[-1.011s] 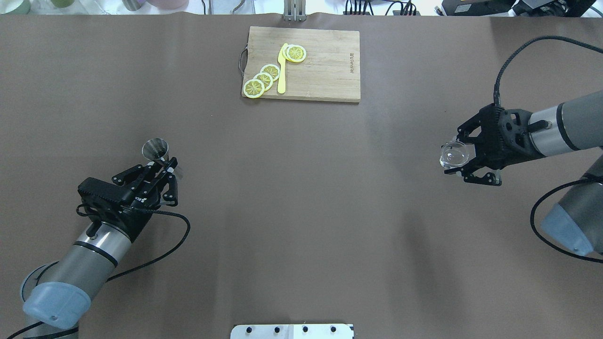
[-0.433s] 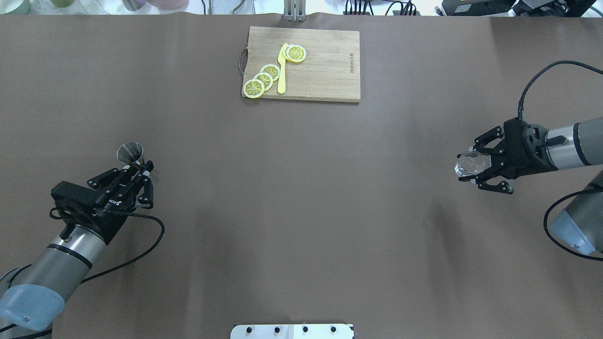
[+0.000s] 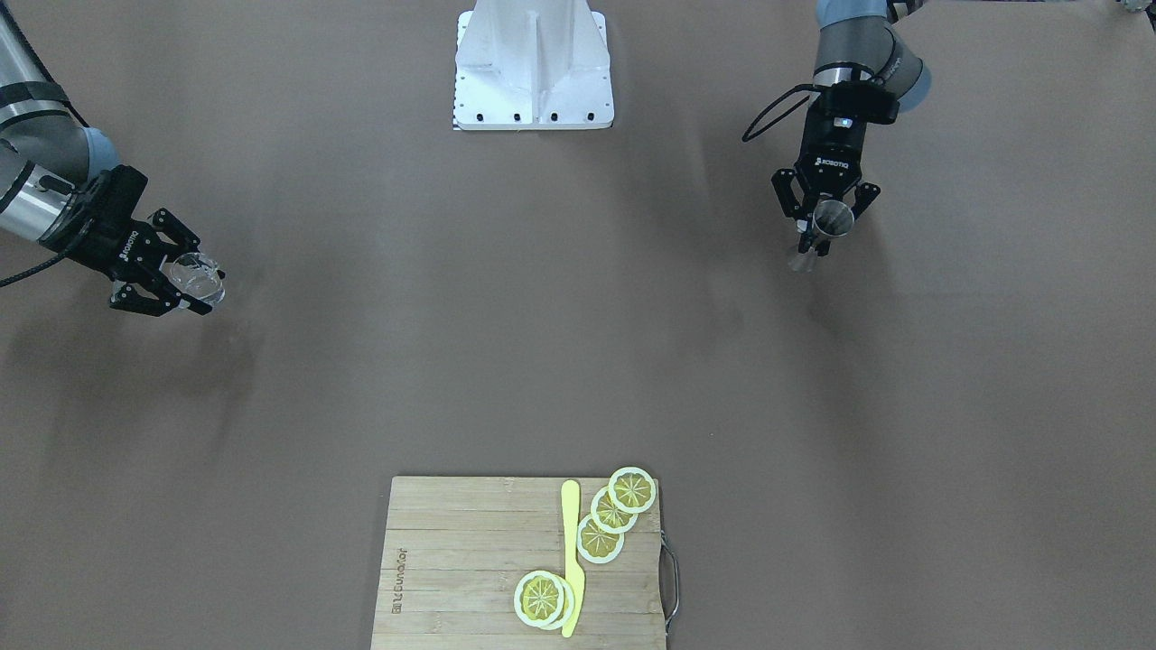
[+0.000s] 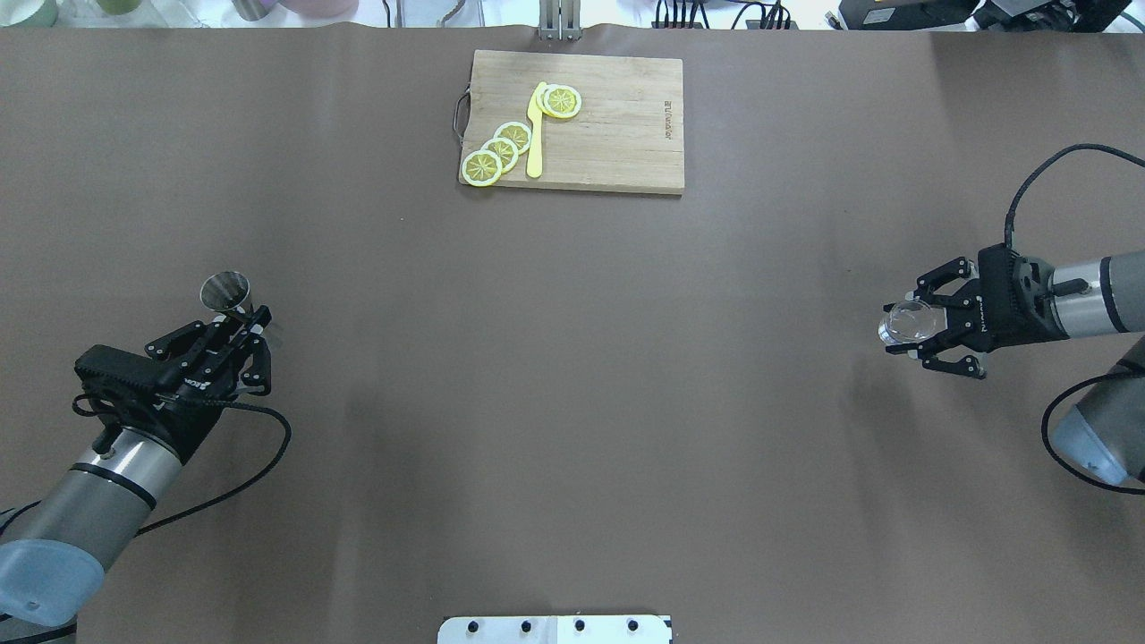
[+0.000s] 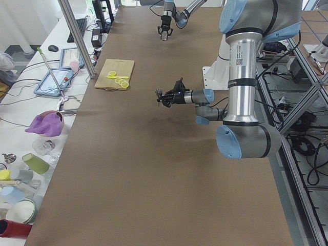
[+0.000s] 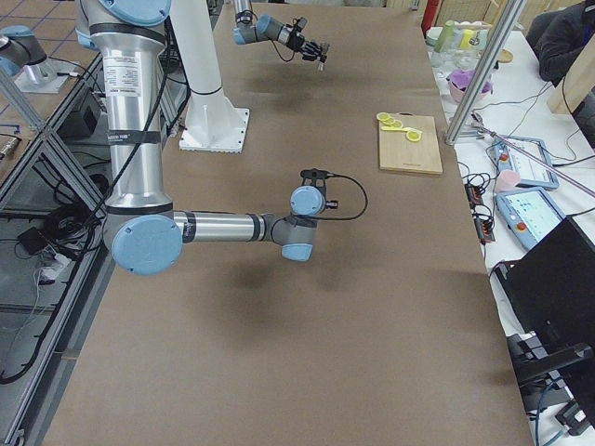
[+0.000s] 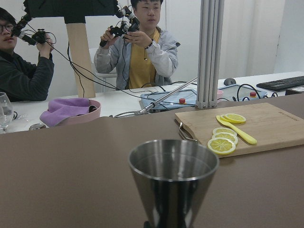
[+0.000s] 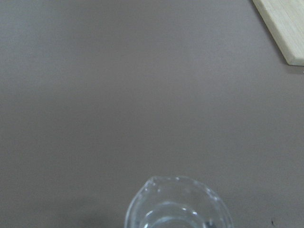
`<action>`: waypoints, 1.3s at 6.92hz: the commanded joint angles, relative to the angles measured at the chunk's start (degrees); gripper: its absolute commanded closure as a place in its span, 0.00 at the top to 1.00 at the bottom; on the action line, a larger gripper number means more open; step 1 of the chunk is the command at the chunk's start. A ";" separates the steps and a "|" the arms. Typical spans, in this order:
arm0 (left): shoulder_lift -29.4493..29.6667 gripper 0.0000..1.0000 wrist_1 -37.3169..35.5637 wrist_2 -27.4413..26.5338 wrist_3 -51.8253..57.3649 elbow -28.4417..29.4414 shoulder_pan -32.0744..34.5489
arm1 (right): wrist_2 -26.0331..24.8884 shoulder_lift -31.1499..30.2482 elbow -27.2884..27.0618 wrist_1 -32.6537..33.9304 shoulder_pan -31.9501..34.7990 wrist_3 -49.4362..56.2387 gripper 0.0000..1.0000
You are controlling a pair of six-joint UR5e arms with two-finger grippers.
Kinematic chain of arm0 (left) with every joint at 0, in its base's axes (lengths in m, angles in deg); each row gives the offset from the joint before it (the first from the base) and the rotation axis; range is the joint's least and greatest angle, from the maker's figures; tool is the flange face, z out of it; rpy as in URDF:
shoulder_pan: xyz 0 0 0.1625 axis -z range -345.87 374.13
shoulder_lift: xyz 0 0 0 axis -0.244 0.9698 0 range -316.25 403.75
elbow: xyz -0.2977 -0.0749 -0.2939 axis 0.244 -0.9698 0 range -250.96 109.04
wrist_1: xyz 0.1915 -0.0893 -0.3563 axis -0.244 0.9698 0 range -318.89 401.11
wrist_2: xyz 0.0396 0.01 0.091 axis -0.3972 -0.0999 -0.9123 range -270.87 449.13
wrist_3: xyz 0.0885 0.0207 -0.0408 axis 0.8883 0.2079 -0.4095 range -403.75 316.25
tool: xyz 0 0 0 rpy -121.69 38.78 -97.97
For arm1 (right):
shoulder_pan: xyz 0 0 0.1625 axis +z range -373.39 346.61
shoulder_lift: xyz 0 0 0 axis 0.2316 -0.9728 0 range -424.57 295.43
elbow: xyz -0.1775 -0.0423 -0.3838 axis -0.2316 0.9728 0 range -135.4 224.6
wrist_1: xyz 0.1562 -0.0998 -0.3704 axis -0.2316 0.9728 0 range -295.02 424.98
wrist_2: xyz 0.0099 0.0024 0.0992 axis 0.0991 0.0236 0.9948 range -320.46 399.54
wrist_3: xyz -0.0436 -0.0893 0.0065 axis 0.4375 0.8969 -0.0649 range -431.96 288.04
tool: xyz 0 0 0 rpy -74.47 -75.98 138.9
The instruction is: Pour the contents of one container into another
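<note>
- Overhead, the left gripper [image 4: 240, 319], at about 8 o'clock on the brown table [image 4: 572, 376], is clamped on a steel jigger [image 4: 224, 290]. Its fingers are drawn close together around the narrow lower part.
- The left wrist camera shows the jigger upright, mouth up. That is likely deliberate, to keep whatever it carries from spilling. Whether it holds any liquid cannot be told.
- At 3 o'clock, the right gripper [image 4: 920, 334] grips a small clear glass cup [image 4: 904, 321] with a pouring lip. Its fingers are spread wider than the left's and press on the cup's sides.
- The cup's mouth also faces up, and its contents cannot be made out through the glass.
- Both vessels appear to be carried clear of the tabletop, judging by their offset shadows in the front view.
- The two containers are well apart, at opposite ends of the table, so no pour can begin until they are brought together.
- At 12 o'clock, a wooden cutting board [image 4: 617, 134] carries lemon slices [image 4: 497, 150] and a yellow knife [image 4: 536, 134], apart from both arms.
</note>
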 commanded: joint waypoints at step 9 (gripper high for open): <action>4.75 0.00 0.08 3.74 -7.94 11.84 6.91 | 0.17 4.40 14.03 -15.99 0.32 -9.06 0.00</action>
